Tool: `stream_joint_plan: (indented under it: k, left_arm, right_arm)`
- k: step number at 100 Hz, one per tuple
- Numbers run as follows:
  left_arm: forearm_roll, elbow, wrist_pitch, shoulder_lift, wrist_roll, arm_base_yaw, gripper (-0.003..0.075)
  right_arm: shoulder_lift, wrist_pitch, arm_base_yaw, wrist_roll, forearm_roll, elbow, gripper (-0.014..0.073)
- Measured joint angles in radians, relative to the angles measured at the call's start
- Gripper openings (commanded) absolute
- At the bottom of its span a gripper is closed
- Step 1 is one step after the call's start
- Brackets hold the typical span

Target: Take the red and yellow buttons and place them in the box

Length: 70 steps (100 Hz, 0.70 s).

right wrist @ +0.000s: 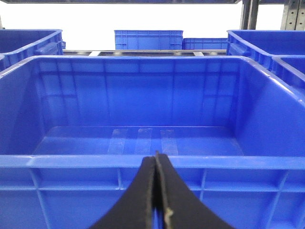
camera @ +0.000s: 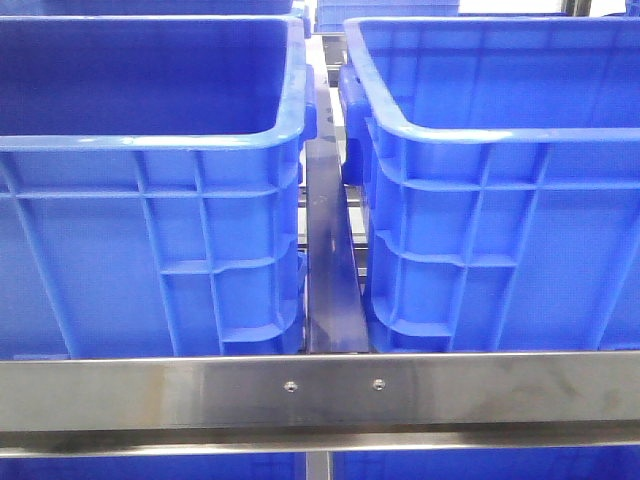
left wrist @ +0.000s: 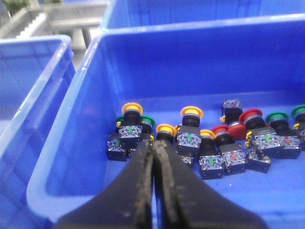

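Only the gripper fingers of the robot show, and only in the wrist views; the left gripper (left wrist: 153, 145) has two broad black fingers (left wrist: 128, 191), matte and smooth, widening toward the wrist and tapering to narrow rounded tips; brownish, rust-like wear runs along their inner edges; the right gripper (right wrist: 156, 156) has the same black, wedge-shaped fingers (right wrist: 178, 202), with a pale, chipped fleck on the inner edge.

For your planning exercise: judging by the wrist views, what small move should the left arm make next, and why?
Probably open the left end effector: its jaws are shut and empty just above a yellow button in the crate, so it cannot grasp yet.
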Motion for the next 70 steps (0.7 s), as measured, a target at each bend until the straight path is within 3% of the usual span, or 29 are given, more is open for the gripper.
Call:
stream_joint_plan:
  k: [8,18,28,34,70]
  left_arm:
    - [0.000,-0.077,0.024,0.122,0.000,0.000,0.0141]
    - [-0.003,-0.178,0.035,0.292,0.000,0.000,0.0402]
    - [-0.013,-0.271,0.036,0.444,0.000,0.000,0.0580]
    - [-0.013,-0.330,0.043,0.537,0.000,0.000,0.0607]
    - [-0.013,-0.663,0.267,1.008,0.000,-0.089,0.0600]
  right_arm:
    - [0.000,0.000,0.000,0.000,0.000,0.000,-0.0064]
    - [0.000,0.000,0.000,0.000,0.000,0.000,-0.0064]
    - [0.000,0.000,0.000,0.000,0.000,0.000,-0.0064]
    - [0.000,0.000,0.000,0.000,0.000,0.000,-0.0064]
    - [0.000,0.000,0.000,0.000,0.000,0.000,-0.0064]
